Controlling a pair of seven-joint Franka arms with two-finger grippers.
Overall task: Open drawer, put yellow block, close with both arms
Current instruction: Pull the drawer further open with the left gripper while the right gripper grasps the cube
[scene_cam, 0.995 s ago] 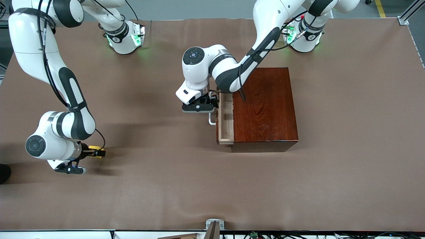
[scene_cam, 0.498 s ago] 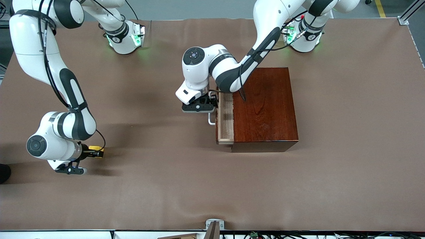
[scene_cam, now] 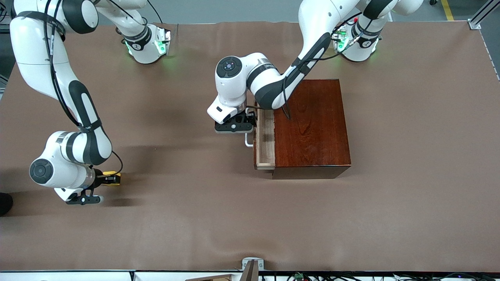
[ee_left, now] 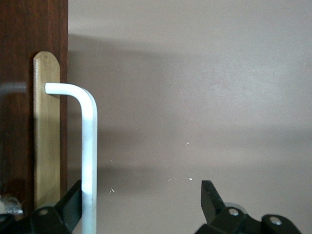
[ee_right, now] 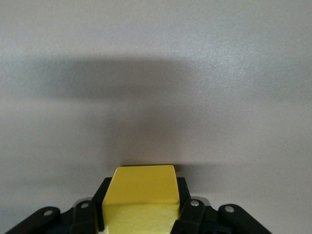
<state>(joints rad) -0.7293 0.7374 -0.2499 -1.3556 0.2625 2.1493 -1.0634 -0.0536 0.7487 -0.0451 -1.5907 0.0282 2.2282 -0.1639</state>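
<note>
The yellow block (scene_cam: pixel 113 178) sits low at the table surface toward the right arm's end, clamped in my right gripper (scene_cam: pixel 108 178). In the right wrist view the block (ee_right: pixel 144 187) fills the gap between the black fingers (ee_right: pixel 189 207). The drawer (scene_cam: pixel 265 142) stands partly pulled out of the dark mahogany box (scene_cam: pixel 312 125), its light wood tray showing with nothing in it. My left gripper (scene_cam: pixel 250 119) hovers at the white handle (scene_cam: pixel 247 140), open. In the left wrist view the handle (ee_left: pixel 88 161) runs close beside one finger (ee_left: pixel 73 195). The left gripper (ee_left: pixel 141 195) holds nothing.
Brown cloth covers the table (scene_cam: pixel 203 218). The left arm's forearm crosses over the box's corner nearest the robots' bases. A small metal bracket (scene_cam: pixel 252 265) sits at the table edge nearest the front camera.
The right gripper has shut on the yellow block and drawn it slightly toward the right arm's end. The left arm and the drawer have barely moved.
</note>
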